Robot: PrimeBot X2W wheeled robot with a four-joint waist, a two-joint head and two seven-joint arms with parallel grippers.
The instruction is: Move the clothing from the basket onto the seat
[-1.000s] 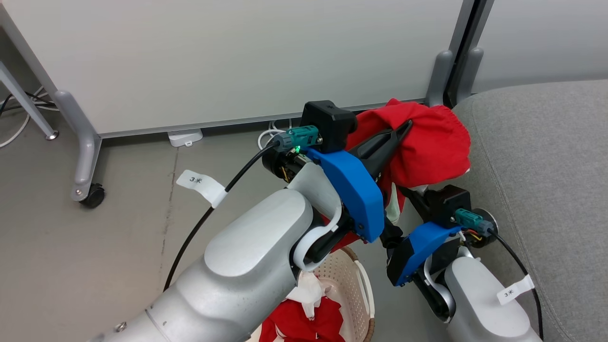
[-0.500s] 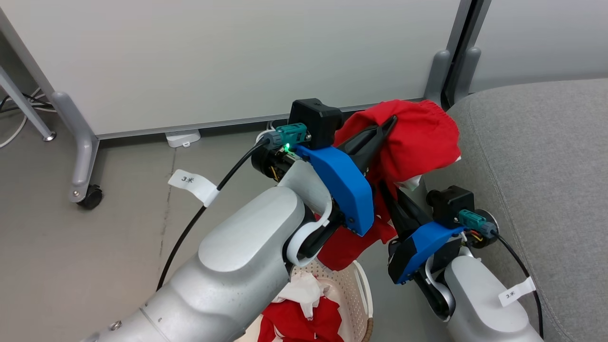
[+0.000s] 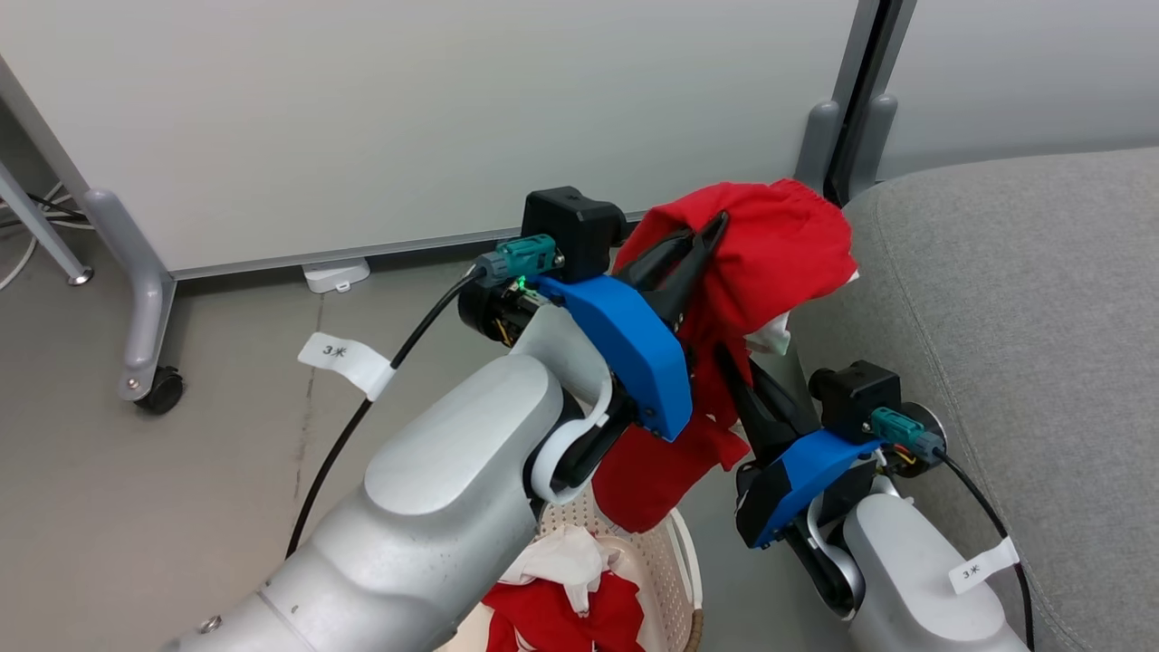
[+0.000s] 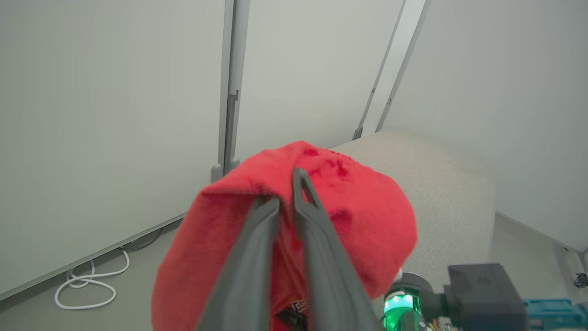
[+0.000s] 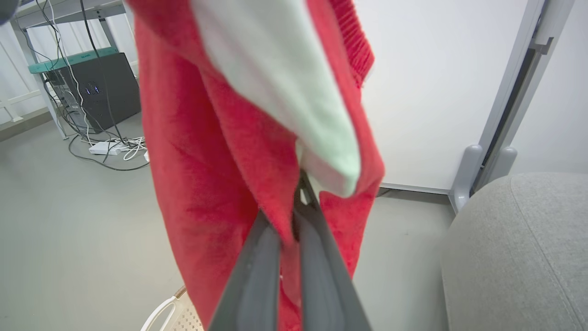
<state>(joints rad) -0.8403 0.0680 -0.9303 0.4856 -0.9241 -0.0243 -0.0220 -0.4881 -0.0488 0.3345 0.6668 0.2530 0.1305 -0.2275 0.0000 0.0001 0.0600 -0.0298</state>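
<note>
Over the last second the left claw [image 3: 715, 225] has only begun to loosen its hold: its fingers are still close together on the bunched top of the red garment [image 3: 783, 249], as the left wrist view also shows, with fabric domed over the fingertips [image 4: 301, 181]. The bigger change is on the other side. The right claw [image 3: 735, 373], which stood wide apart a second ago beside the hanging cloth, has snapped together on the garment's lower part, where red fabric meets a white panel [image 5: 294, 115]. The piece is now held by both claws and hangs between them, its lowest fold just above the basket [image 3: 690, 554], where the rest of the clothing [image 3: 557, 616] lies. For the task, this looks like a hand-over: the left claw is starting to let go, to leave the garment in the right claw alone. The left forearm [image 3: 444, 489] rises steeply from the lower left, with its claw angled up and to the right. The right forearm [image 3: 914, 580] sits low beside the seat [image 3: 1023, 299], with its claw pointing up and to the left into the cloth. The seat lies close on the right, and the garment's upper edge is almost at its rounded corner.
</note>
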